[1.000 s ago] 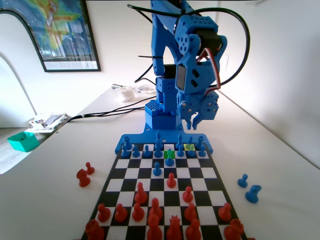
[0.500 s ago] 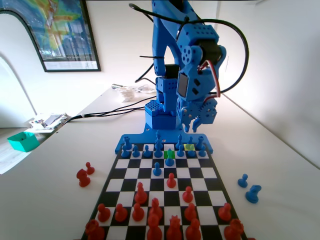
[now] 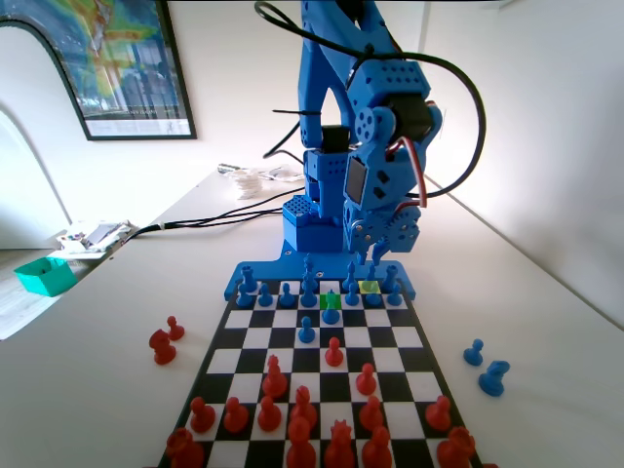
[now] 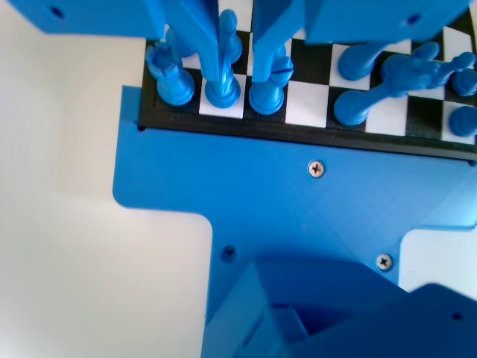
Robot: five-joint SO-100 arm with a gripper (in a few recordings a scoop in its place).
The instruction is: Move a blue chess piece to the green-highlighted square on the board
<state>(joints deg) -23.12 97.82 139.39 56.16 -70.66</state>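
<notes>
fixed view: gripper (image 3: pixel 372 255) above back-rank pieces; green-highlighted square (image 3: pixel 329 299) nearby.

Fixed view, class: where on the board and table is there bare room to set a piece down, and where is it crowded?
Free: the middle ranks at the board's left and right edges, and the table right of the two captured blue pieces. Crowded: the far blue rows under the claw around the green-highlighted square, and the near red rows.

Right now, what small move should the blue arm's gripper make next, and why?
Probably ease straight down a little. In the wrist view the nearly shut gripper is over a blue chess piece in the black-and-white chequered board's back row, jaws only slightly apart, so lowering would bring them closer to it.
</notes>
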